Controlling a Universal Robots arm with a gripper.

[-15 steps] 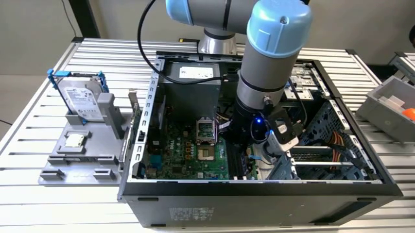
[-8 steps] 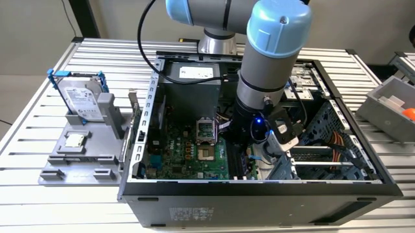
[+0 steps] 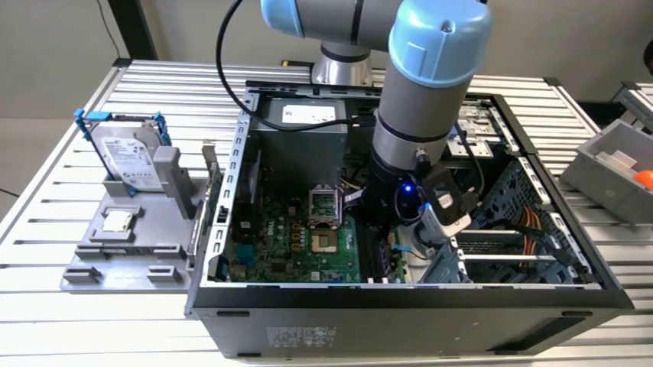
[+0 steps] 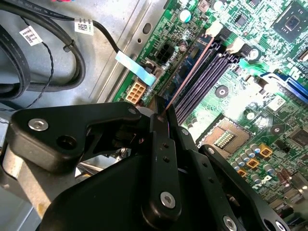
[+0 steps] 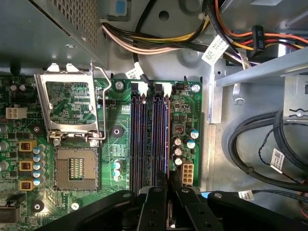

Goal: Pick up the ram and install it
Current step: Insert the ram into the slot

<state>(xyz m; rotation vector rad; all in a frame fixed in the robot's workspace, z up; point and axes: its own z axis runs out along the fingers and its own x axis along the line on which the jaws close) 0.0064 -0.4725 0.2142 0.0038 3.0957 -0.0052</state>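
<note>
The ram [image 4: 187, 77] shows edge-on as a thin dark strip, also as the ram [image 5: 167, 144] in the first wrist view. It runs along the outermost of the long memory slots [image 5: 144, 134], the one beside the capacitors. Whether it sits in the slot or just above it cannot be made out. My gripper [image 4: 161, 117] is shut on the near end of the ram, its black fingers [image 5: 156, 202] pressed against both faces. In the exterior view the arm reaches down into the open computer case [image 3: 408, 294], over the green motherboard [image 3: 296, 245].
An open CPU socket [image 5: 77, 168] with its raised metal bracket [image 5: 72, 108] lies beside the slots. Black cables [image 5: 260, 154] and a wire bundle [image 5: 159, 41] run along the case wall. A hard drive in a blue frame [image 3: 128, 153] stands on a grey fixture at the exterior view's left.
</note>
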